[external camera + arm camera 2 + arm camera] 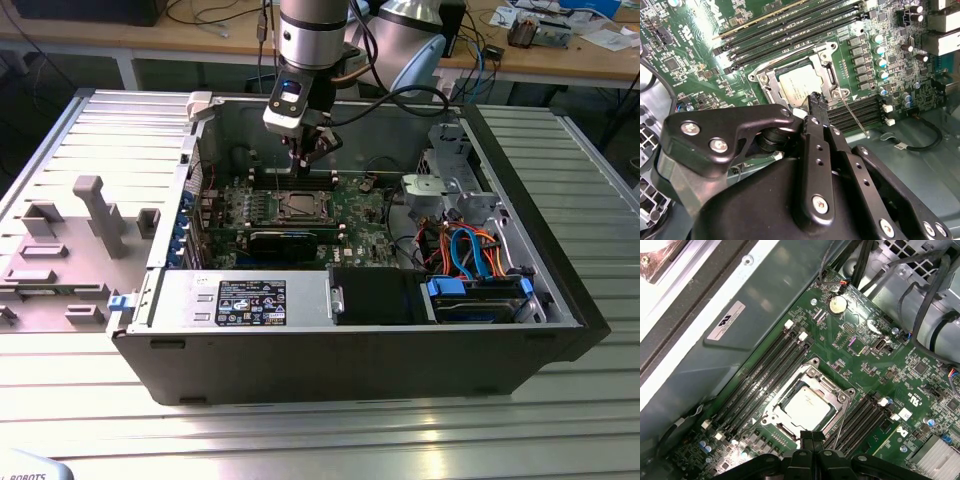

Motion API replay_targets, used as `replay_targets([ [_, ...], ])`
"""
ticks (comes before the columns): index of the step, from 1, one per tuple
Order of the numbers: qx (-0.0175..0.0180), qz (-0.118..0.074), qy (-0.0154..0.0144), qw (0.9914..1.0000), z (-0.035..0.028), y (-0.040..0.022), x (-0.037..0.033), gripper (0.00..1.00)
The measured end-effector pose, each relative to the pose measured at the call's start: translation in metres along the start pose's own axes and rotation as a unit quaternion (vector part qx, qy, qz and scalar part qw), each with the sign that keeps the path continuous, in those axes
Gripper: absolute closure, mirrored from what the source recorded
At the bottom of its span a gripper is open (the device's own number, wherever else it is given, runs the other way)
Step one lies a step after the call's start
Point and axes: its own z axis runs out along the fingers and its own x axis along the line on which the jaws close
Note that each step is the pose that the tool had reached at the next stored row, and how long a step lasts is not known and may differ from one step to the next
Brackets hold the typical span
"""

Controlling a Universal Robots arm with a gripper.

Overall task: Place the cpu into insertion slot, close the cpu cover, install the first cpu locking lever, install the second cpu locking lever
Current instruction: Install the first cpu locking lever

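The cpu lies flat in the insertion slot in the middle of the green motherboard, its silver-grey top also showing in the second wrist view. The cpu cover lies down around it as a silvery frame. One thin locking lever sticks out free beside the socket, over the memory slots. My gripper is shut with nothing between its fingers, its tip at the socket's edge near that lever's base. In the exterior view the gripper hangs just above the socket.
The motherboard sits inside an open computer case. Long black memory slots flank the socket on both sides. Cables and drive bays fill the exterior view's right. The power supply lies along the front. A grey fixture stands outside on the exterior view's left.
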Motion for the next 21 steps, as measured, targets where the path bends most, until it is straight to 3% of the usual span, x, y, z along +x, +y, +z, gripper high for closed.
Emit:
replay_targets([
  [21, 0.0001, -0.008, -0.0003, 0.99996, 0.0, 0.0, 0.0, 0.89],
])
